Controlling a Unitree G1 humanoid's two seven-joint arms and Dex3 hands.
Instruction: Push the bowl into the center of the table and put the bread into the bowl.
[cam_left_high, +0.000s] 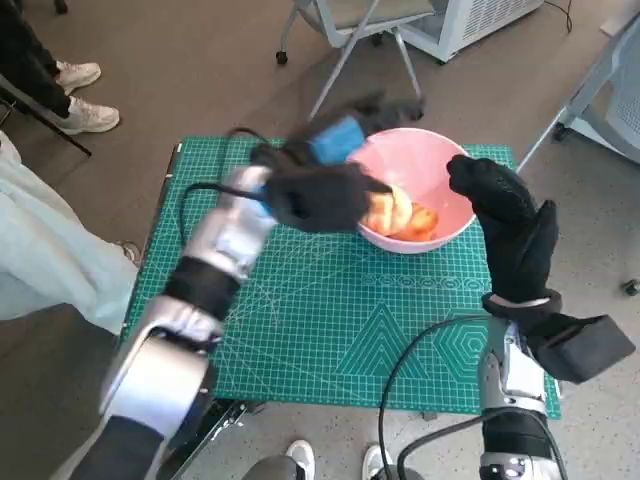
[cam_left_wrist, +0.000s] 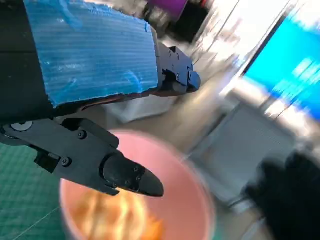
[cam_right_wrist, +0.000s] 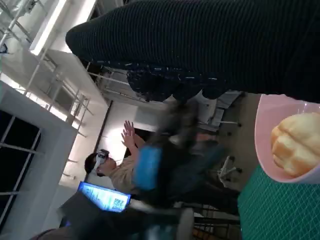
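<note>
**Bread lying in the pink bowl, both hands close by**

The bread (cam_left_high: 400, 214) is a golden, orange-tan bun with a scored, domed crust; the right wrist view shows its pale grooves most plainly. It lies inside the bowl (cam_left_high: 440, 165), on the bottom toward the side nearest the robot. In the head view it looks a little longer across the table than deep, with its long axis running left to right, though the left hand covers its left end and blur softens the rest, so I cannot tell which way it points.

The bowl is pink, round and upright. It stands on the green cutting mat (cam_left_high: 330, 320) in the far right part, well away from the near edge.

The left hand (cam_left_high: 320, 190) hangs over the bowl's left rim, motion-blurred, its blue-taped back upward. Its black fingers (cam_left_wrist: 131, 179) are spread above the bowl and hold nothing.

The right hand (cam_left_high: 505, 215), in the black glove, stands just beside the bowl's right rim; whether it touches I cannot tell. Its fingers are extended upward with nothing in them.

A person's pale trouser leg (cam_left_high: 45, 255) shows at the left of the table
</note>
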